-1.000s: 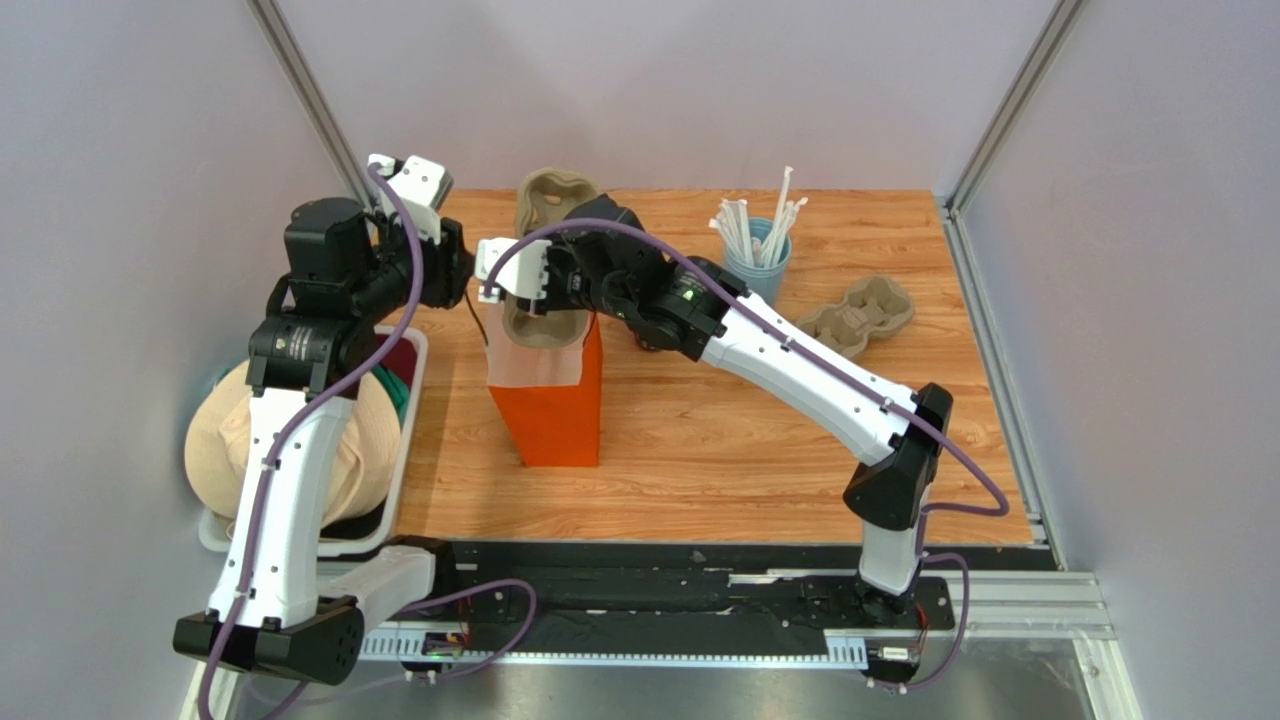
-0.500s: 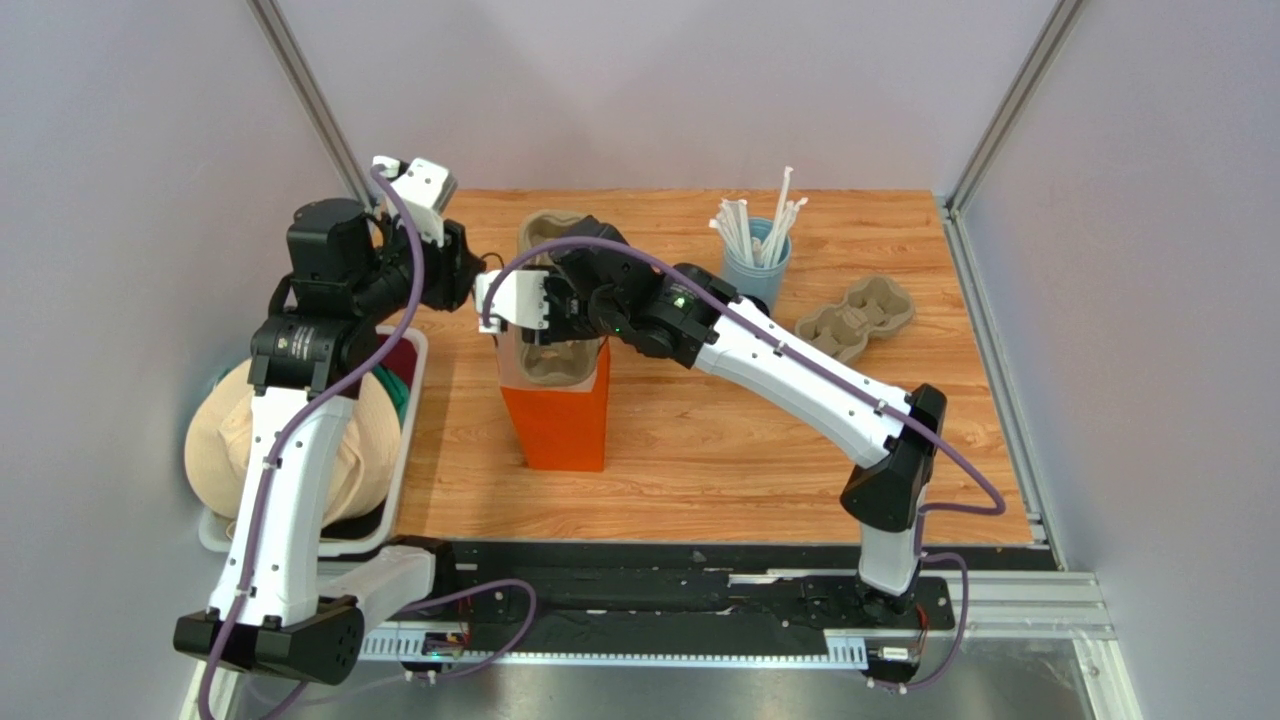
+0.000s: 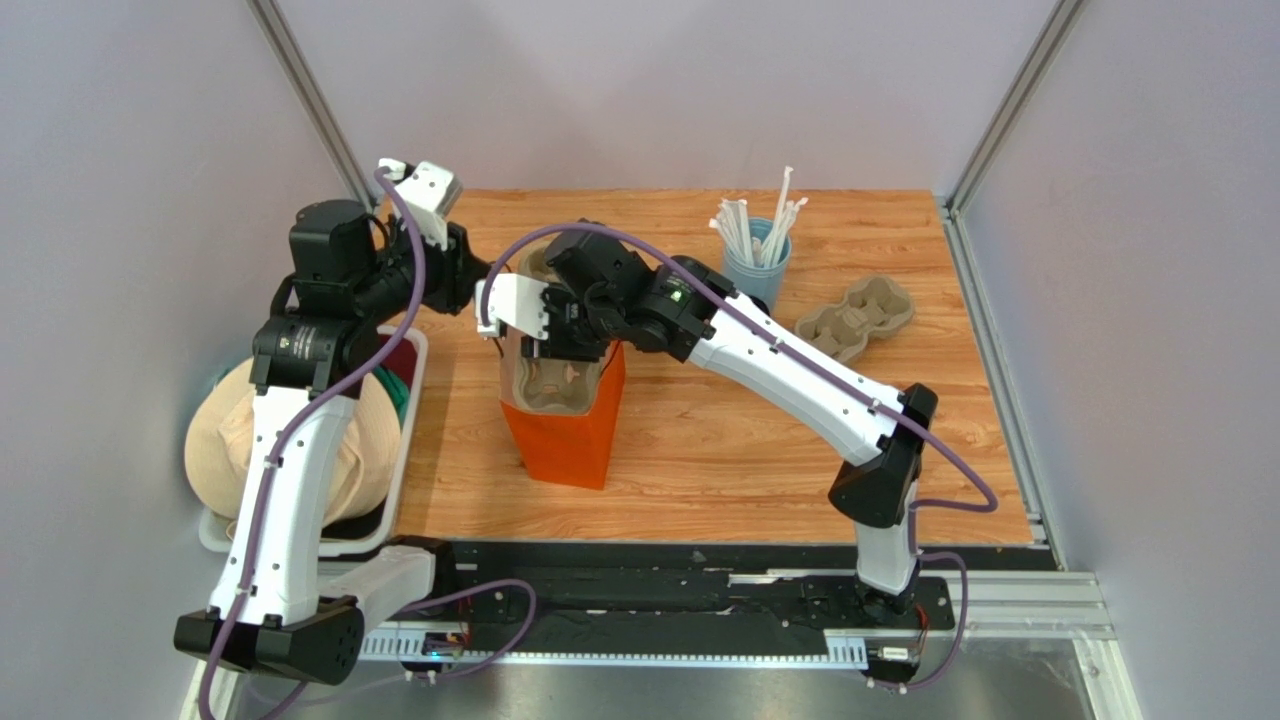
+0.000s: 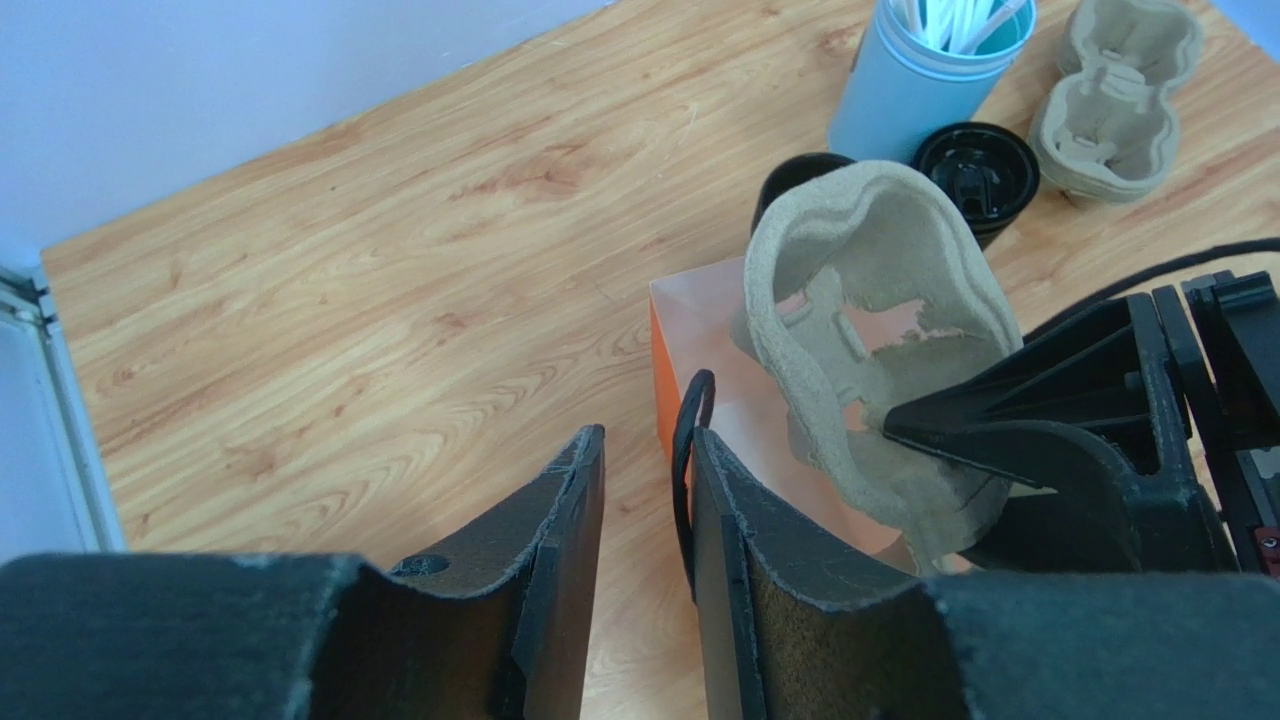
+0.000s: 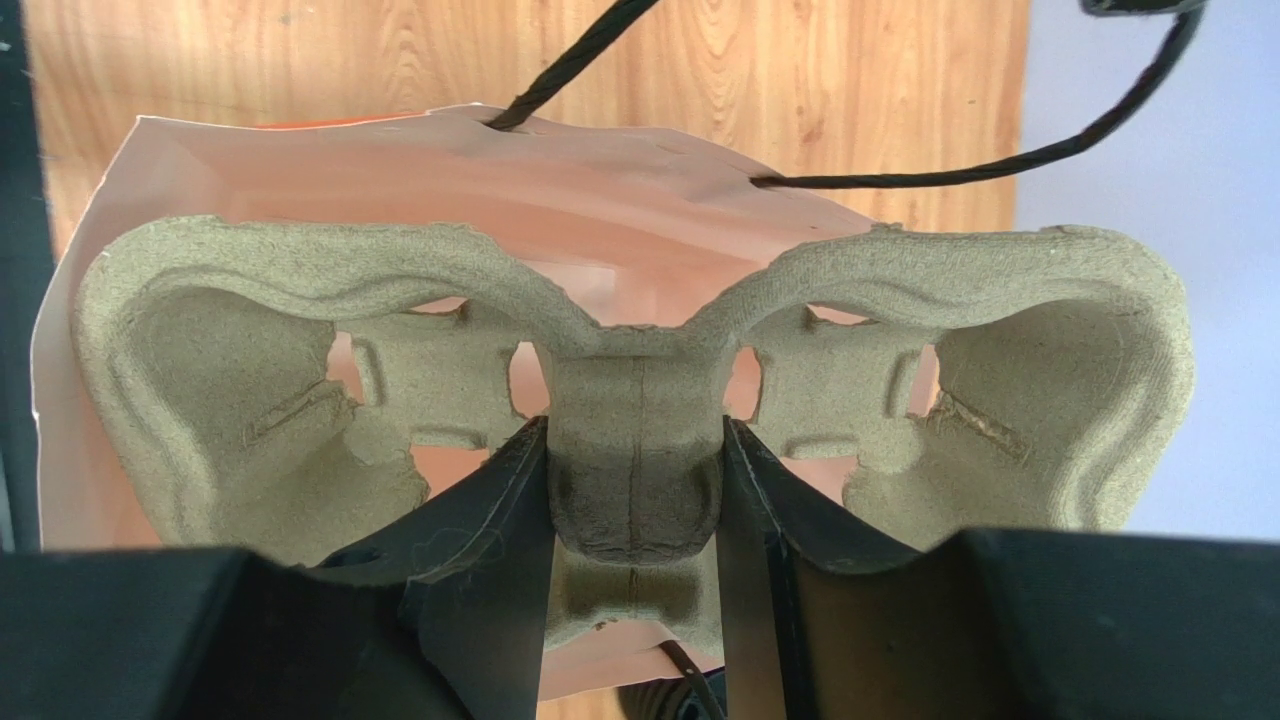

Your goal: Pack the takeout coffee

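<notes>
Top view: the right fingers (image 3: 559, 333) are clamped on a grey-brown moulded cardboard cup tray (image 3: 544, 378) that's partly down inside the orange paper bag (image 3: 579, 443); the bag sits a bit skewed, so I reckon a hard push could tip it or crumple its mouth; the left fingers (image 3: 458, 285) hang at its 10 o'clock corner; the wooden counter (image 3: 721, 450) is bare from 3 to 5 o'clock, and a white bin (image 3: 403, 465) crowds 9 o'clock.

Left wrist view: the fingers are slightly apart with the bag's black cord handle (image 4: 693, 393) in the gap, not pinched as far as I can see; it could slip out. The takeout coffee (image 4: 784, 168), a small dark round cup, stands on the counter behind the tray at 12 o'clock, unpacked; a black lid (image 4: 980, 168) sits at 1 o'clock.

Right wrist view: the fingers grip the tray's centre rib; its 9 o'clock end nearly touches the bag wall and its 3 o'clock end sticks out past the bag's mouth, so snagging looks likely.
</notes>
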Motion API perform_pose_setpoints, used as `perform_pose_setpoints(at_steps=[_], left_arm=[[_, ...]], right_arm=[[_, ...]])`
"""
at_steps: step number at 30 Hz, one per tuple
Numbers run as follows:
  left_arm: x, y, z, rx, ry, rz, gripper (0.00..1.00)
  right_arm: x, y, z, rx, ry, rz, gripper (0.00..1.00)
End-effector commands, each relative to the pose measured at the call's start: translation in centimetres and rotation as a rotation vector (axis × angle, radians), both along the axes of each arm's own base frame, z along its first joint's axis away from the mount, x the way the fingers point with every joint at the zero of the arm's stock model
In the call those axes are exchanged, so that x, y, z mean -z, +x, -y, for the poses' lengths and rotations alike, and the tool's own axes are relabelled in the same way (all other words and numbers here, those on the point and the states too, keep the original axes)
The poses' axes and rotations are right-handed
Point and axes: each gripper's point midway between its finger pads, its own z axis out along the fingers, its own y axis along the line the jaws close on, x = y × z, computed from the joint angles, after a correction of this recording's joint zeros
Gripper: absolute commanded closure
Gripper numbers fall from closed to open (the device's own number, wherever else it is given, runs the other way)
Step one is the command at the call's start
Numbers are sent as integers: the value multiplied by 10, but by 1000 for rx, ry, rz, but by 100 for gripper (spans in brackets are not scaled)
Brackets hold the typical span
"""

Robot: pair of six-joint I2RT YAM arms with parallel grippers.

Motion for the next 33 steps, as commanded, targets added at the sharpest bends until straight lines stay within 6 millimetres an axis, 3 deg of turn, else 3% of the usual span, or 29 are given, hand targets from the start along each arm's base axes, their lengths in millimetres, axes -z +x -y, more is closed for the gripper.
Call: perform_pose_setpoints(at_steps=[1, 14, 18, 25, 33], left_arm=[[-4, -1, 4, 20, -23, 11, 63], [-2, -6, 13, 66, -59, -9, 65], [2, -6, 15, 70, -73, -24, 73], [4, -3, 12, 40, -79, -31, 100], [9, 1, 6, -10, -83, -37, 100]], right_arm=[[-3, -16, -3, 10, 33, -89, 82], [26, -9, 3, 120, -30, -145, 82], [32, -9, 5, 145, -39, -162, 82], [39, -13, 10, 175, -60, -201, 82], [51, -21, 11, 184, -91, -266, 82]])
